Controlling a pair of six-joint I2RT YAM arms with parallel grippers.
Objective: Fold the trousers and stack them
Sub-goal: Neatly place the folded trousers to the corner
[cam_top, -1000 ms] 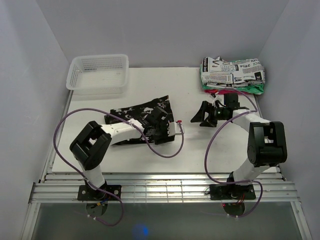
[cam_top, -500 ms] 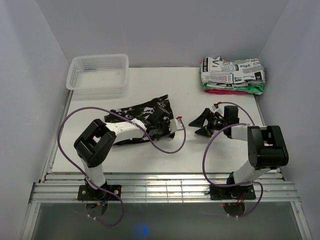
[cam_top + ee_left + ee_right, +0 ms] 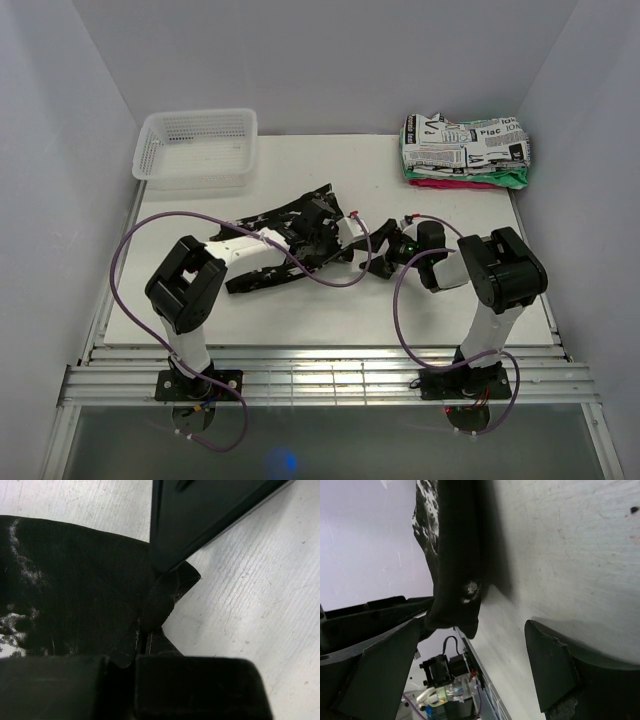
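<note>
The black, white-splotched trousers [image 3: 285,213] lie bunched at the table's middle left, partly under my left arm. My left gripper [image 3: 345,245] is shut on their right edge; in the left wrist view a fold of trousers [image 3: 75,580] is pinched at the left gripper [image 3: 135,660]. My right gripper [image 3: 383,248] hovers low just right of that spot, open. Its fingers [image 3: 550,665] straddle the hanging trousers [image 3: 455,575] edge in the right wrist view without touching it, the right gripper [image 3: 472,625] empty.
A white mesh basket [image 3: 196,148] stands at the back left. A folded newspaper-print garment [image 3: 465,145] tops red and green cloths at the back right. Purple cables loop beside both arms. Side walls close in the table [image 3: 300,310].
My left gripper has shut on the trousers' edge and drawn it toward the back of the table. The right arm has swung left and down, bringing its open gripper beside the left one.
</note>
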